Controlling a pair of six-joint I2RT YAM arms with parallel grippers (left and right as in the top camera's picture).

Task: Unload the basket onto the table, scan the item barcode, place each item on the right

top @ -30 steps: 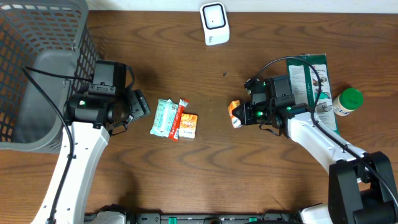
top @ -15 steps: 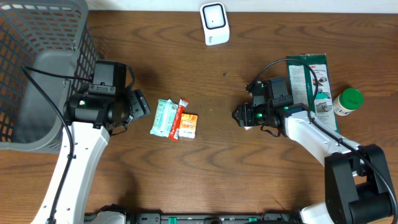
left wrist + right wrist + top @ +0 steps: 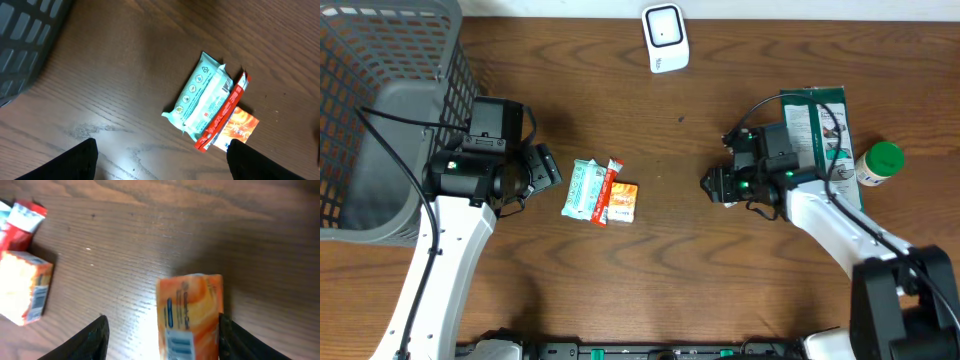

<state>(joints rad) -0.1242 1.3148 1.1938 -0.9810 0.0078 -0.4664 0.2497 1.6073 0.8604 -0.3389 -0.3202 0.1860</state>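
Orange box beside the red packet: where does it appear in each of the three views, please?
Overhead: the box is left of centre, touching the right side of the red packet.
Left wrist: the box is at lower right, partly under the red packet.
Right wrist: the box is at the left edge, below the red packet.
Shared landmark: the red packet.

Orange packet (image 3: 190, 315): small glossy pouch, blue label strip along one side, white barcode patch at its near end, facing up. Lies flat on surface (image 3: 660, 260), not lifted.
Scanner (image 3: 665, 38): white rounded block, dark-rimmed window on top, at far edge of surface.
Packet well apart from scanner, to its near-right.
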